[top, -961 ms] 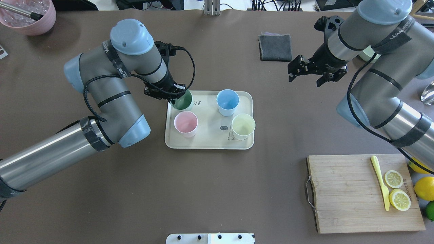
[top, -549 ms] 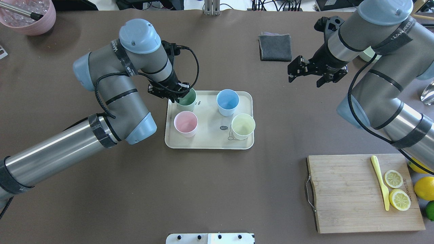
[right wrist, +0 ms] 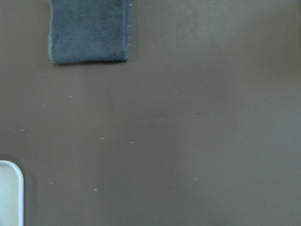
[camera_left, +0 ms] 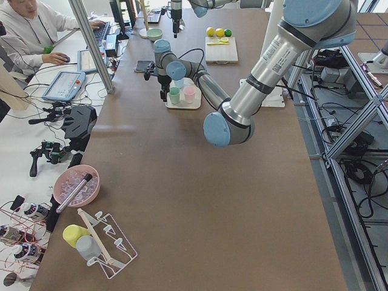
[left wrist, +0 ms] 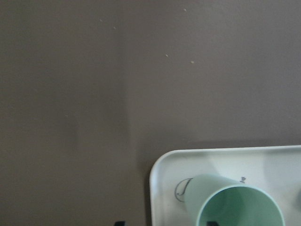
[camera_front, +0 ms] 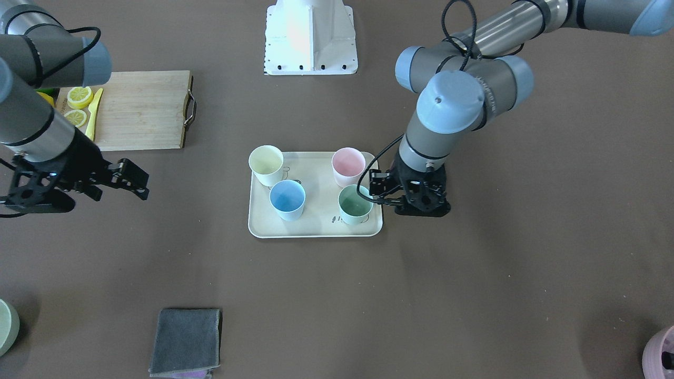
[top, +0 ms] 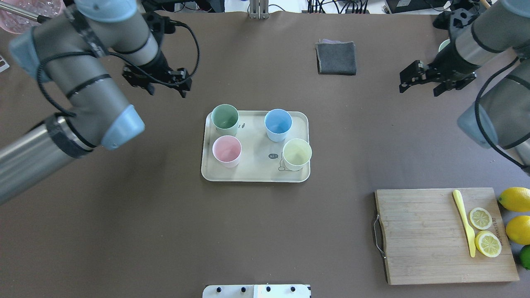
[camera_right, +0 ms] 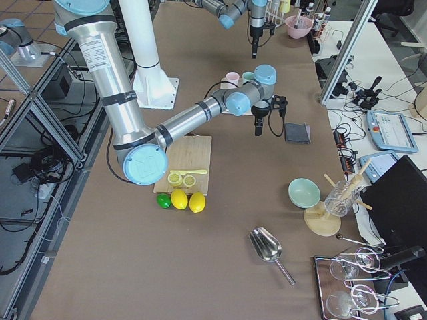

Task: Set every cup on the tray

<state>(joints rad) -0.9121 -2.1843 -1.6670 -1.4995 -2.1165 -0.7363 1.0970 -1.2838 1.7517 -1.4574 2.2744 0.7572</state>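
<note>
Four cups stand upright on the cream tray (top: 256,167): mint green (top: 225,118), light blue (top: 278,123), pink (top: 226,150) and pale yellow (top: 297,153). My left gripper (top: 166,90) is open and empty, raised behind and to the left of the tray. In the front-facing view the left gripper (camera_front: 376,190) appears close beside the green cup (camera_front: 355,202). The left wrist view looks down on the green cup (left wrist: 240,205) and the tray corner (left wrist: 164,179). My right gripper (top: 419,89) is open and empty, far right of the tray.
A grey cloth (top: 336,58) lies behind the tray. A wooden cutting board (top: 430,240) with lemon halves and a yellow knife sits at the front right, with whole lemons (top: 515,198) beside it. A pink pot (top: 33,12) is at the back left.
My left gripper has let go of the green cup, risen and drawn back to the left of the tray. My right gripper has moved further right, still open.
</note>
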